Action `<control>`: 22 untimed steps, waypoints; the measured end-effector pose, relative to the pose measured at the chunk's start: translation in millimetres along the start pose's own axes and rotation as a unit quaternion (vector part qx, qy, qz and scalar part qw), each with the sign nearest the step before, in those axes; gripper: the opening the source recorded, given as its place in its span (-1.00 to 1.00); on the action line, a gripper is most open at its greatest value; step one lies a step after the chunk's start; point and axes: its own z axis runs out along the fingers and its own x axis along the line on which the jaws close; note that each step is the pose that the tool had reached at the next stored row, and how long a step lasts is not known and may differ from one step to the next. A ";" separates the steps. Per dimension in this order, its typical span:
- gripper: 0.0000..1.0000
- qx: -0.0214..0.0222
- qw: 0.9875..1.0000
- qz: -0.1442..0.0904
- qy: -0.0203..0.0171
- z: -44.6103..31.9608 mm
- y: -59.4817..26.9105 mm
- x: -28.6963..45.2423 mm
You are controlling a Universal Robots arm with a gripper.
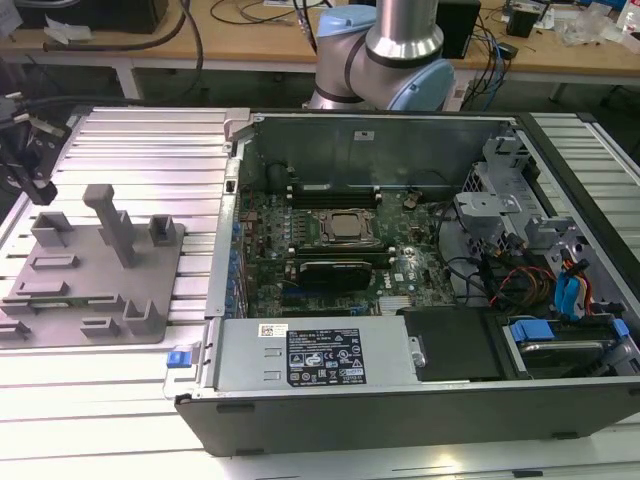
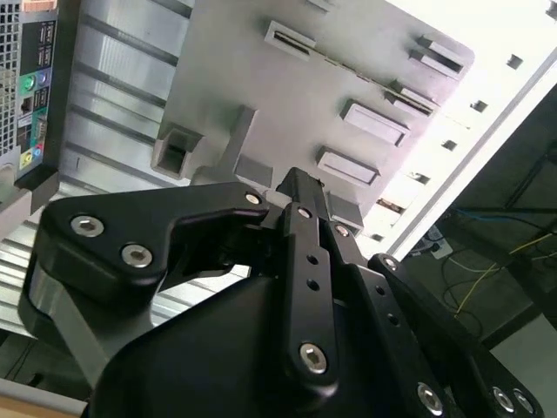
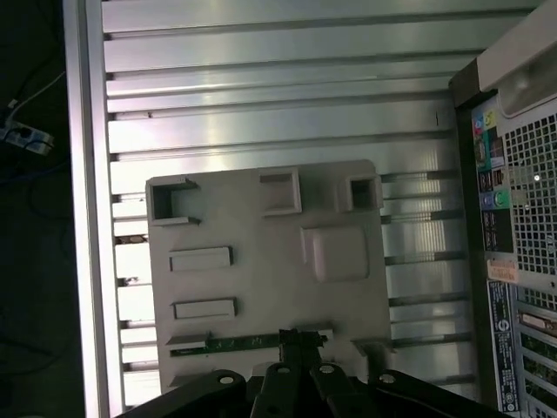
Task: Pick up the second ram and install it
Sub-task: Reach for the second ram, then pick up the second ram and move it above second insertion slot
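The second ram [image 3: 248, 342] is a slim green stick lying in a slot along one edge of the grey fixture plate [image 3: 261, 287]. In the first wrist view my gripper [image 3: 300, 341] hangs above the ram, its black fingers drawn together with nothing between them. The second wrist view shows the gripper [image 2: 300, 185] from behind, pointing at the plate [image 2: 261, 87]. In the exterior view the gripper [image 1: 40, 188] hovers over the plate [image 1: 90, 290] at the far left, well away from the open computer case [image 1: 400, 250].
Grey blocks and a tall post [image 1: 112, 225] rise from the fixture plate. The case holds a motherboard with a silver CPU socket [image 1: 343, 228], memory slots [image 1: 335, 190], cables and drive bays. Ribbed aluminium table [image 3: 261, 104] surrounds the plate. The case's rear panel [image 3: 513, 244] is beside it.
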 end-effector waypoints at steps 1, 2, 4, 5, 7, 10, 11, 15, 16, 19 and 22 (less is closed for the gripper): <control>-0.84 0.000 1.000 0.000 0.000 1.4 -1.1 1.7; -0.84 0.000 1.000 0.000 0.000 3.6 -2.5 3.6; -0.84 0.000 1.000 0.000 0.000 5.7 -3.3 5.2; -0.84 0.000 1.000 0.000 0.000 7.2 -4.1 6.8; -0.84 0.000 1.000 0.000 0.000 10.2 -6.0 10.3; -0.84 0.000 1.000 0.000 0.000 15.7 -10.8 15.5; -0.84 0.000 1.000 0.000 0.000 17.9 -13.2 16.5; -0.84 0.000 1.000 0.000 0.001 23.5 -21.0 20.2; -0.84 0.000 1.000 0.000 0.001 23.5 -21.0 20.2; -0.84 0.000 1.000 0.000 0.001 23.7 -21.1 20.1; -0.84 0.000 1.000 0.000 0.001 23.8 -21.1 20.2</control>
